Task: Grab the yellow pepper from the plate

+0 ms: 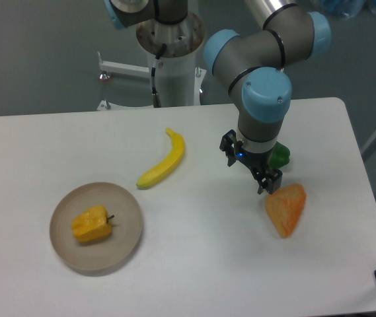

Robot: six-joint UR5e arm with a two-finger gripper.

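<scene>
1. The pepper [92, 224] lies on its side on the plate [125, 247], a little left of the plate's middle, with its short dark stem pointing right.
2. The plate sits on the white surface [194, 264] toward the front left.
3. The claw [248, 166] hangs over the right half of the surface, well apart from the plate and pepper, its wrist pointing down.
4. Its two dark fingers stand apart with nothing between them, so the claw is open and empty.
5. A banana [163, 161] lies between plate and claw, slanting from upper right to lower left, its lower tip near the plate's rim but not touching it.
6. An orange wedge [287, 209] rests just below and right of the claw.
7. A green thing [280, 157] shows partly behind the arm [260, 86]; too much is hidden to tell what it is.
</scene>
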